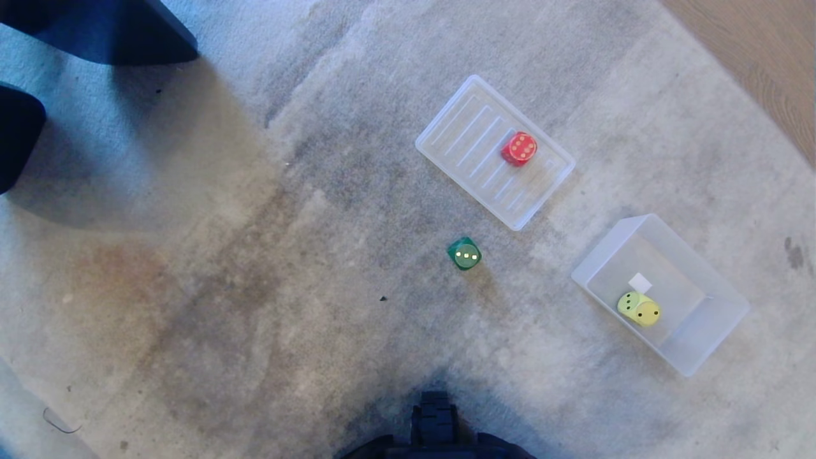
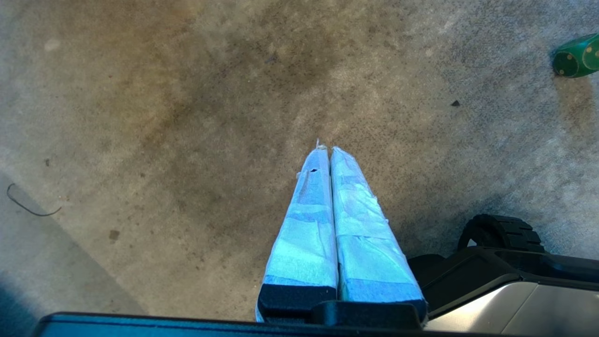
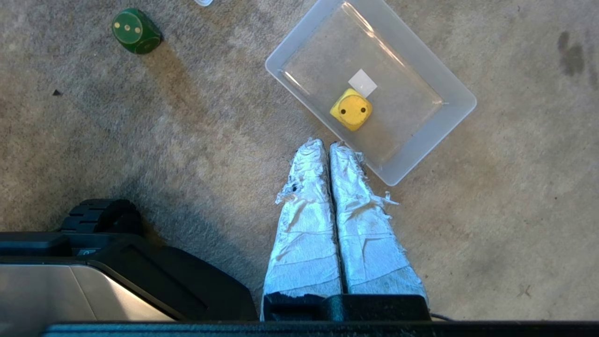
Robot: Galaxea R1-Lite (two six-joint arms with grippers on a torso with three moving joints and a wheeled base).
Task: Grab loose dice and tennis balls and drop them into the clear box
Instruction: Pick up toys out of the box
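- The clear box [image 1: 692,280] stood on the grey carpet [image 1: 255,287], toward the carpet's right side, with the yellow die [image 1: 639,309] inside it next to a small white square [image 1: 640,283] on the box floor.
- The red die [image 1: 519,148] lay on the flat ribbed tray [image 1: 465,137], which was on the carpet beyond the box and a little to its left.
- The dark green die [image 1: 465,253] sat loose on the carpet, between the tray and the robot's base [image 1: 437,427], well apart from the box.
- No beige die and no tennis balls could be seen in any view.
- The right gripper [image 3: 326,146] hung above the carpet just beside the near wall of the clear box; its taped fingers [image 3: 306,210] were pressed together and held nothing.
- The left gripper [image 2: 326,150] hung over bare carpet, far from the green die; its fingers [image 2: 309,210] were also closed together, with nothing between them.
- Dark furniture [image 1: 95,29] was at the carpet's far left corner, and wooden floor [image 1: 765,57] showed past the far right corner.
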